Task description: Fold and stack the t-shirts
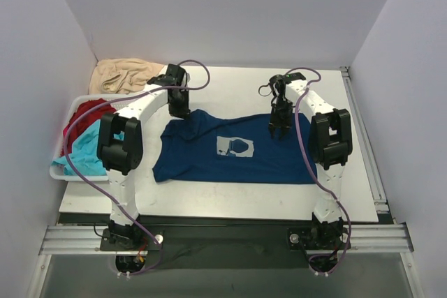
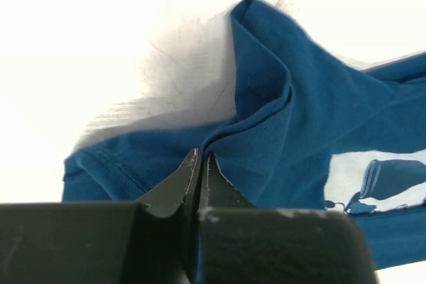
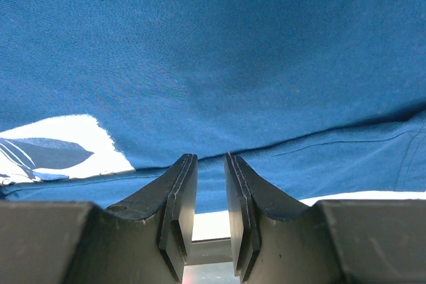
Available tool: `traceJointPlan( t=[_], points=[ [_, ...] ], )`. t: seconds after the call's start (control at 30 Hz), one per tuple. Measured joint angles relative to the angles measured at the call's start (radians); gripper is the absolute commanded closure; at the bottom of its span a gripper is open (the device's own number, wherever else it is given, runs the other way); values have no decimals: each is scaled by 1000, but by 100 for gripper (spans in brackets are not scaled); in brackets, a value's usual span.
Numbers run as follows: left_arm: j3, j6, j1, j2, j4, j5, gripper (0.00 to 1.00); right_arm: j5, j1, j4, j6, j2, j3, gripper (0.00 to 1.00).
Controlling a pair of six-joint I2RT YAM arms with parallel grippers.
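A navy blue t-shirt (image 1: 202, 155) lies spread on the white table, its pale blue print (image 1: 235, 147) facing up. At the shirt's far left corner, my left gripper (image 1: 179, 112) is shut on a raised ridge of the navy cloth (image 2: 279, 124), which rises from the jaw tips (image 2: 202, 157). My right gripper (image 1: 281, 129) hangs over the shirt's far right part. In the right wrist view its jaws (image 3: 211, 159) stand a little apart, tips at a fold line of the navy cloth (image 3: 213, 51), with nothing between them. Red (image 1: 87, 115) and turquoise (image 1: 84, 148) t-shirts lie in a bin.
The white bin (image 1: 78, 176) stands at the table's left edge. A beige cloth (image 1: 126, 75) lies crumpled at the back left corner. White walls close in the table at the back and on both sides. Purple cables loop off both arms.
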Motion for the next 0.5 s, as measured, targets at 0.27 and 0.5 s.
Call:
traceJointPlan(
  t=[0.27, 0.5],
  points=[
    [62, 27, 4, -20, -33, -24, 70, 0, 0, 0, 0, 0, 0, 75],
    [62, 28, 5, -19, -43, -24, 84, 0, 0, 0, 0, 0, 0, 75]
  ],
)
